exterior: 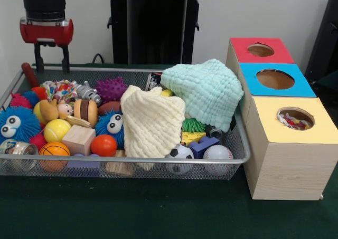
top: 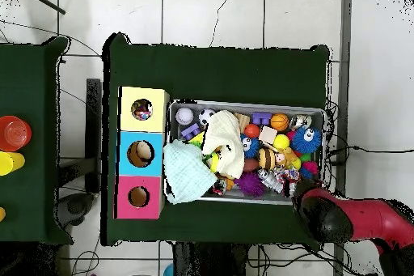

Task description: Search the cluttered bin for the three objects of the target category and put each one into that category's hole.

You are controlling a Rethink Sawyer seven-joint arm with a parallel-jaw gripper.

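Even, bright light — shadows seemingly soft.

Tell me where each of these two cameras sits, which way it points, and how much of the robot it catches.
Front view: across the table, facing the robot; sees the bin and yellow-topped hole; the gripper hangs open at top left.
Overhead view: above the table, looking straight down; the red arm reaches in from the lower right.
Both show the bin, the mint-green cloth and the cream cloth.
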